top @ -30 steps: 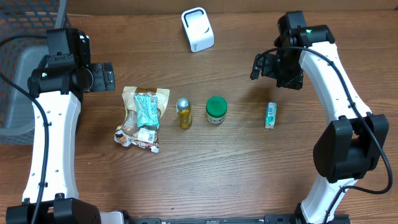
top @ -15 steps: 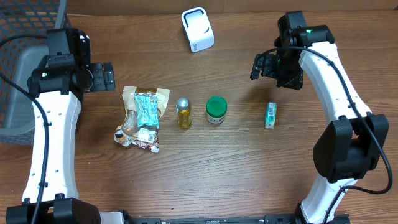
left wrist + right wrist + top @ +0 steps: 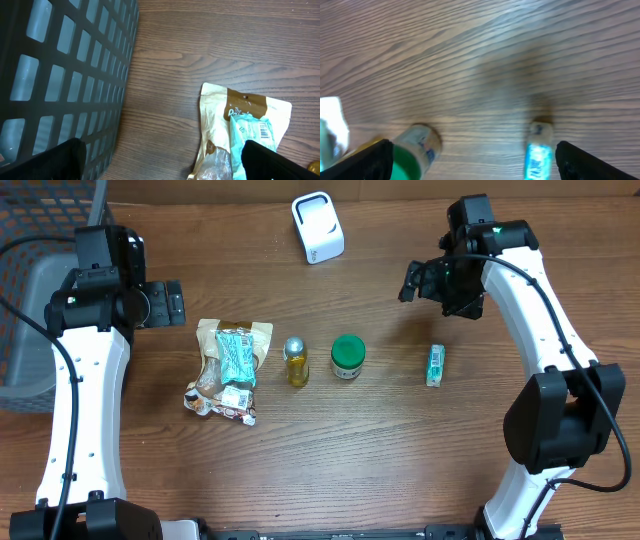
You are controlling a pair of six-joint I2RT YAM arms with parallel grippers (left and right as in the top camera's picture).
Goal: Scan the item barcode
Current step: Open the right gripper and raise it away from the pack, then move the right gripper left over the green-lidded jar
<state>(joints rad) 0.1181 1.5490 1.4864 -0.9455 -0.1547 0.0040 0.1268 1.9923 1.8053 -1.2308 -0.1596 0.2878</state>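
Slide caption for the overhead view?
Left pincer and right pincer open, empty; snack bag, gold bottle, green-lidded jar, teal box in a row; white scanner behind.

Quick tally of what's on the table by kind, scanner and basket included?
Packets: 2 (tan pouch, teal packet)
Bottle: 1
Green-lidded jar: 1
Teal box: 1
White scanner: 1
Basket: 1
Total: 7

Right wrist view blurred, green-capped jar (image 3: 417, 149) and teal box (image 3: 538, 156) (labels unreadable) cut off at bottom edge
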